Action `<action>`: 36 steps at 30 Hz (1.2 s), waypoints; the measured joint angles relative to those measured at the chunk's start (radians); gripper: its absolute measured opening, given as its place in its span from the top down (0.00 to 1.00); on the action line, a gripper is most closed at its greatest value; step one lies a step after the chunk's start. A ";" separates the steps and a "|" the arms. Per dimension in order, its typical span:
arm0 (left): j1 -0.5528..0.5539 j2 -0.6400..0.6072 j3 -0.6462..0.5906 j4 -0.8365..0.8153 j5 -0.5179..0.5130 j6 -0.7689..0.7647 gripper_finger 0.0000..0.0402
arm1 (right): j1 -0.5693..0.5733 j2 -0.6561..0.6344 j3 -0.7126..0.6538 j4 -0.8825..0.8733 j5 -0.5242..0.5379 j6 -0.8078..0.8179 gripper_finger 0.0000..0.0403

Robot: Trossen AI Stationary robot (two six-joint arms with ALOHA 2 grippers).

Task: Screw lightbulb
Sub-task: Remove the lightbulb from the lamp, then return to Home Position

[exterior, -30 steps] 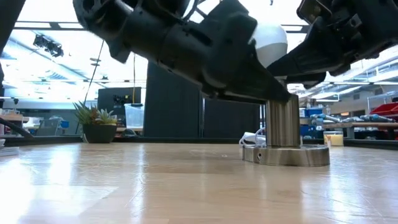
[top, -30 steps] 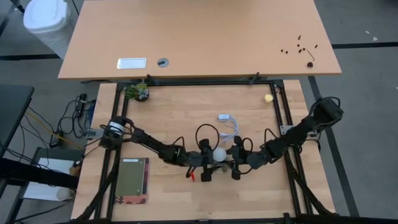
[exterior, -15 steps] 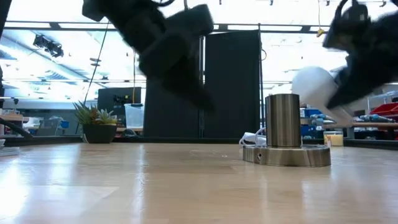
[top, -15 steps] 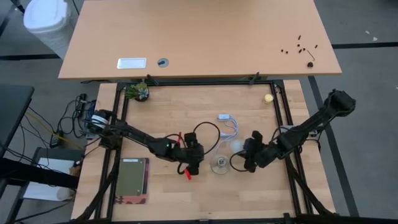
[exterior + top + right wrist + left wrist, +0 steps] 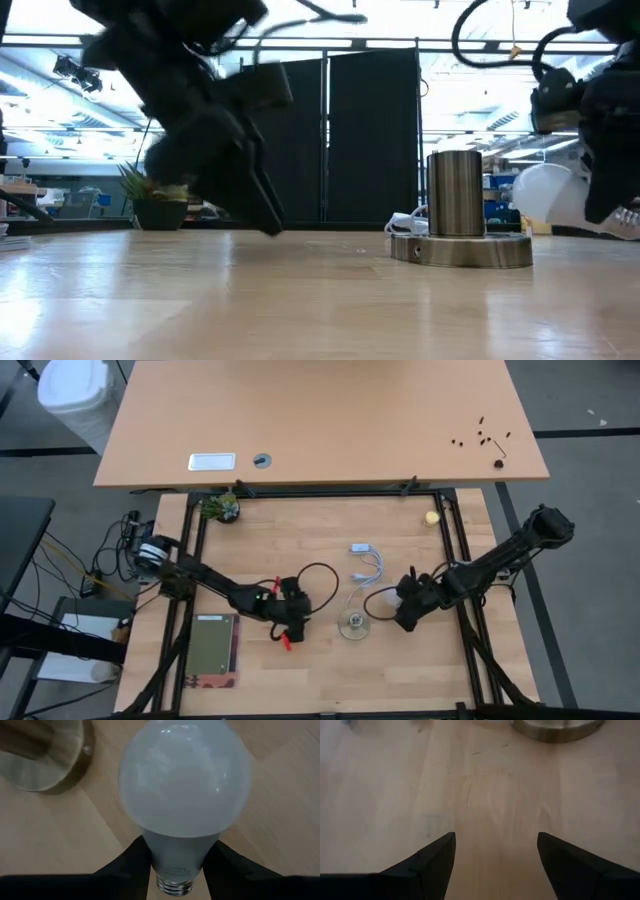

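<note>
Lightbulb (image 5: 183, 785) sits clamped at its neck in the right gripper (image 5: 175, 860), held off the tabletop (image 5: 400, 670) just beside the metal socket base (image 5: 352, 625). Left gripper (image 5: 495, 852) hangs empty, fingers spread, over bare wood nearby.

Left arm (image 5: 200, 120) motion-blurred, low view; socket base (image 5: 555, 727) cut by top edge, left wrist view.

The left arm reaches low across the table, its left gripper (image 5: 290, 628) empty with fingers (image 5: 432, 862) spread apart. The right arm stretches in from the right side; the right gripper (image 5: 403, 603) clamps the lightbulb (image 5: 184, 785) by its neck.
</note>
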 joint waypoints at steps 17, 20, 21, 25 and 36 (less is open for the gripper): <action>-0.024 -0.521 -0.406 0.026 -0.046 -0.132 0.39 | -0.073 0.000 0.000 -0.052 -0.053 0.028 0.41; -0.024 -0.589 -0.472 0.034 -0.045 -0.146 0.45 | -0.073 0.000 0.000 -0.067 -0.055 0.030 0.36; -0.024 -0.608 -0.491 0.038 -0.045 -0.151 0.48 | -0.073 0.000 0.000 -0.076 -0.055 0.029 0.35; -0.024 -0.674 -0.543 0.050 -0.039 -0.161 0.59 | -0.067 -0.024 0.007 -0.096 -0.061 0.031 0.33; -0.024 -0.840 -0.548 -0.099 0.013 -0.133 0.97 | -0.019 -0.150 0.021 -0.092 0.021 -0.018 0.32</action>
